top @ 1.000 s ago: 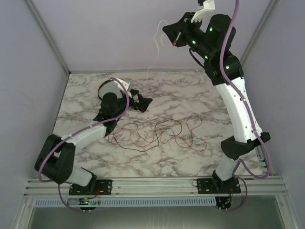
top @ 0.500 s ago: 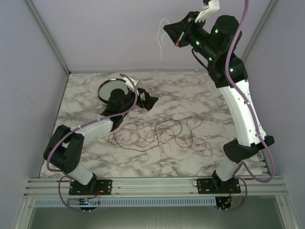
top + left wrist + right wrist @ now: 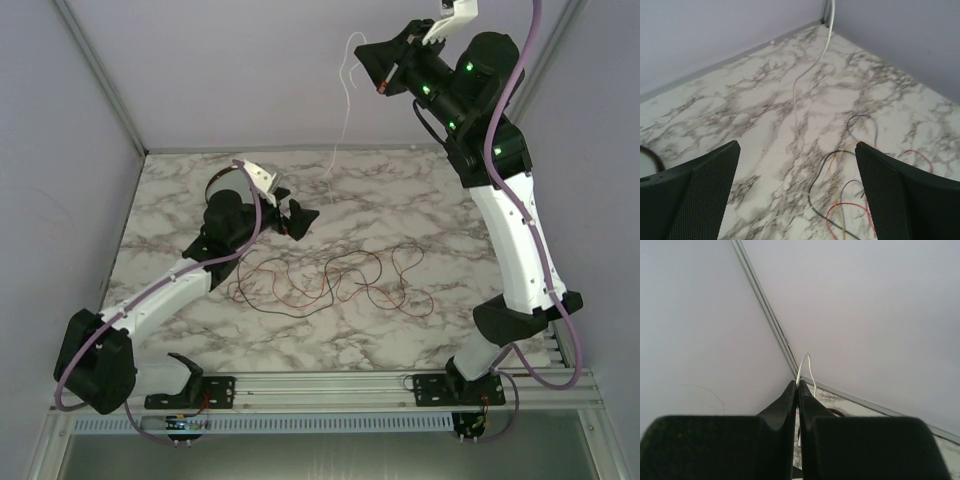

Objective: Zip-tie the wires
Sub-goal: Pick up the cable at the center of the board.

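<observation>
Hanging high above the back of the table (image 3: pixel 440 200), the right gripper (image 3: pixel 797 387) has its 2 fingers pressed together on a thin white strand, apparently the zip tie (image 3: pixel 794 95). A short loop sticks out past the fingertips and the long tail drops toward the marble. I cannot tell whether the tail's end touches the surface.

The left gripper (image 3: pixel 796 160) hovers well above the table with its jaws spread wide and nothing between them. It is above and to the side of the dark-rimmed dish (image 3: pixel 655 159) and faces the wires (image 3: pixel 320 280). These lie flat in loose red and dark loops across the middle of the table, between the 2 arms, ungathered and apart from both grippers.

Several things could go wrong from here:

- The tie is held only by a narrow fingertip pinch, so a quick swing or a snag on the marble could pull it free.
- The tail hangs slack and may sway, so its tip would be hard to aim.
- The wires are spread out, so a tie closed now would likely catch only a few strands.
- The strands are very thin and flat on a hard surface, so the left gripper's wide pads may slide over them or push the loops further apart.
</observation>
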Motion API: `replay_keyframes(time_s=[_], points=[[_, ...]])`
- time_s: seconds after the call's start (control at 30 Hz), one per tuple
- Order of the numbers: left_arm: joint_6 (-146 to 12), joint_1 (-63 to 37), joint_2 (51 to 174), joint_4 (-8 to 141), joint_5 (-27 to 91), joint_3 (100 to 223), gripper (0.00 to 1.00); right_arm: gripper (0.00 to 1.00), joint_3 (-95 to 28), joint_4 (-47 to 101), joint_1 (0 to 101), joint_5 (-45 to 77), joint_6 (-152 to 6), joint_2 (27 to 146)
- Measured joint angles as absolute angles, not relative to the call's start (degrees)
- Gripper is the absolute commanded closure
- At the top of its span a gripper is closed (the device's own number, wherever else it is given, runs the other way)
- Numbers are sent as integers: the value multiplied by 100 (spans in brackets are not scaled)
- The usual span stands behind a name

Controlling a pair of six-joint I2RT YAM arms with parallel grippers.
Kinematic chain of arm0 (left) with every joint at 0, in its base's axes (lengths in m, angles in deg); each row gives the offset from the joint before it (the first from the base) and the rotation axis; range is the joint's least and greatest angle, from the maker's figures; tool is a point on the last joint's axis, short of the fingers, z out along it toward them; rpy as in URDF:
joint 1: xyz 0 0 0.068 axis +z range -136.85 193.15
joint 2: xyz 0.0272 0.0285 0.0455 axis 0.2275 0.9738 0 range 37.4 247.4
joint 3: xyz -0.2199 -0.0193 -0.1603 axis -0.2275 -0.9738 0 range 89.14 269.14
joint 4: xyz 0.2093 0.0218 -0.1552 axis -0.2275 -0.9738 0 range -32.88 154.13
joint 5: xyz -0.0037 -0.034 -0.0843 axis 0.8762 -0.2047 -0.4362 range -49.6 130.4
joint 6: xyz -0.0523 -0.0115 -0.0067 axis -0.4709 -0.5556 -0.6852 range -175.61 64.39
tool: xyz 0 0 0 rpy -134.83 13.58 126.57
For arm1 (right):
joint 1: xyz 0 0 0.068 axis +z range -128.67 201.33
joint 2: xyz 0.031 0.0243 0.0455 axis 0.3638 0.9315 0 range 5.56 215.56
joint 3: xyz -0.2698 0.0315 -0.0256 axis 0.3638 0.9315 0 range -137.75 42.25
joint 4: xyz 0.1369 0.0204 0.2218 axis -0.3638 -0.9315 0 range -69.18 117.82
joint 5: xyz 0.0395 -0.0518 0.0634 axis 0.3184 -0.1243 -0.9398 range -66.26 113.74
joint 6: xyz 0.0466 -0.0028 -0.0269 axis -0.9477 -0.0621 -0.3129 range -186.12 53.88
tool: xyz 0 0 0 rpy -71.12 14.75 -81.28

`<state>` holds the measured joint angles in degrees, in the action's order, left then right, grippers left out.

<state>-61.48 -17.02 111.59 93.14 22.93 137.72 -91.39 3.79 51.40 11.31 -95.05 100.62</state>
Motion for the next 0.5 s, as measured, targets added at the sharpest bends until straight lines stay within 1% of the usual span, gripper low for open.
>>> replay_keyframes(time_s=[0.17,0.4,0.5], points=[[-5839,-1702,11365,8910,2529,13789,0,100,-9076,381,5140,1127,-9505,10006],[-5794,-1702,12449,9039,2594,13800,0,100,-8872,425,5140,1125,-9505,9824],[-5785,-1722,13046,9036,2581,14014,0,100,-8829,449,5137,1125,-9505,9763]])
